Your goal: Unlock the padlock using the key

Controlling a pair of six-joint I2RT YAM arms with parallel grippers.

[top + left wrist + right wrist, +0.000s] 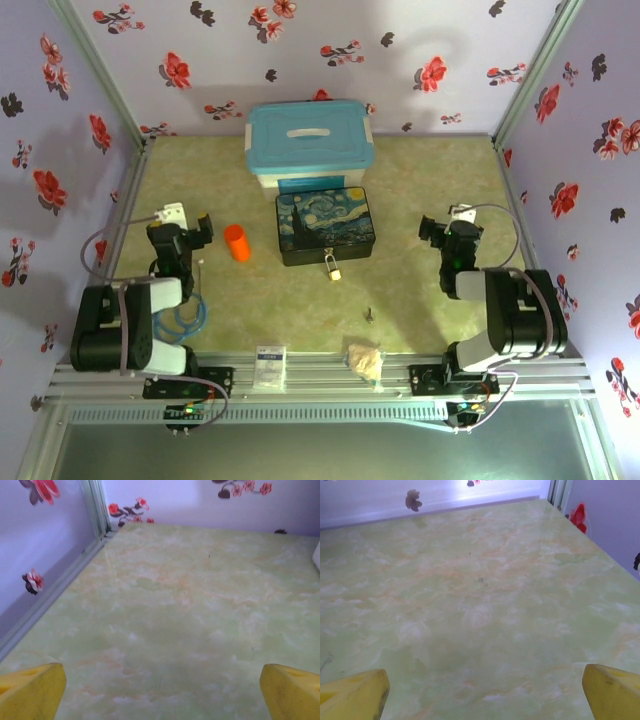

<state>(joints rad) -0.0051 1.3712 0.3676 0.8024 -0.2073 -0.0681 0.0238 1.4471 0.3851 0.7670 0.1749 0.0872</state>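
Left gripper, right gripper: yellow fingers spread wide, nothing held. Tiny dark grey metal key lies flat on green marbled table, inboard of right gripper, toward bases. Small brass-gold padlock between both grippers, at dark painted box front. Key likely light, stiff, slippery: pinch its head. Padlock may swing: clamp body sides.

Key too small for detail (mere dark speck); padlock keyhole indiscernible; yellow fingertips cropped at bottom edge.

light: bright, diffuse | glare: pale patch on back wall | shadows: soft | focus: slightly soft
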